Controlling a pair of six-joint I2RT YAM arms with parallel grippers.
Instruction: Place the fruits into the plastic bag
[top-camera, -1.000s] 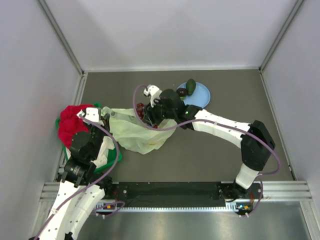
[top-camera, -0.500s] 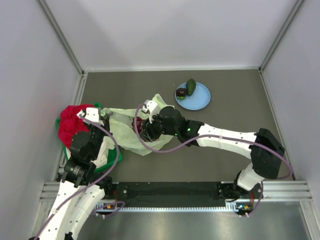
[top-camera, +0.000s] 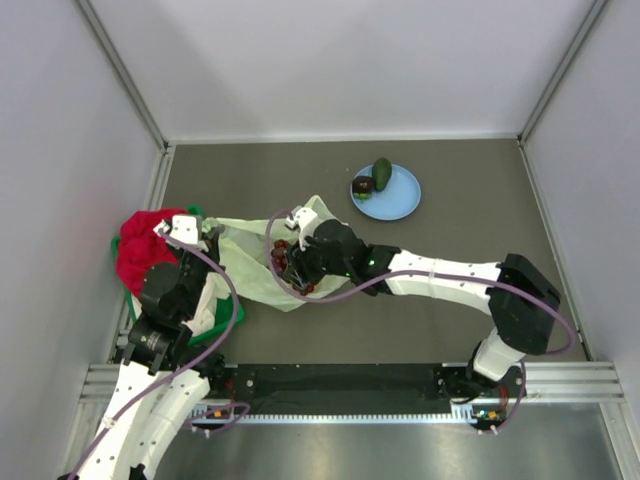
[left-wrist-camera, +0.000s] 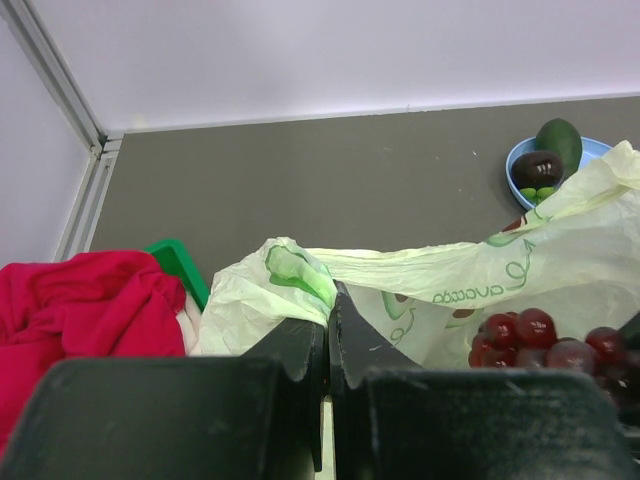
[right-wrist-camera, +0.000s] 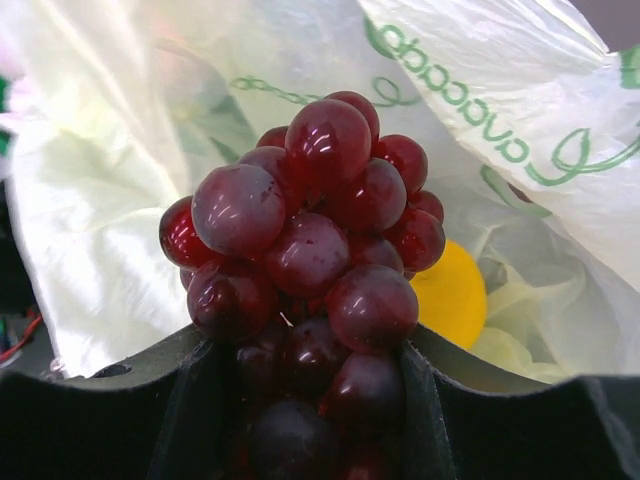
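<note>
The pale yellow-green plastic bag (top-camera: 250, 268) lies crumpled left of centre. My left gripper (top-camera: 211, 236) is shut on the bag's edge (left-wrist-camera: 300, 275) and holds it up. A dark red grape bunch (right-wrist-camera: 310, 240) is gripped between the fingers of my right gripper (right-wrist-camera: 310, 355), which sits at the bag's open mouth (top-camera: 288, 262). Inside the bag, behind the grapes, lies a round orange-yellow citrus (right-wrist-camera: 452, 295). A green avocado-like fruit (top-camera: 382, 170) and a small dark fruit (top-camera: 364, 185) rest on the blue plate (top-camera: 402, 196) at the back.
A red cloth (top-camera: 140, 245) and white cloths sit in a green bin (top-camera: 228, 322) at the left, close to my left arm. Grey walls with metal rails enclose the dark table (top-camera: 450, 230).
My right gripper has carried the grape bunch a little down and towards the front at the bag's mouth. The left gripper has stayed put, holding the bag.
</note>
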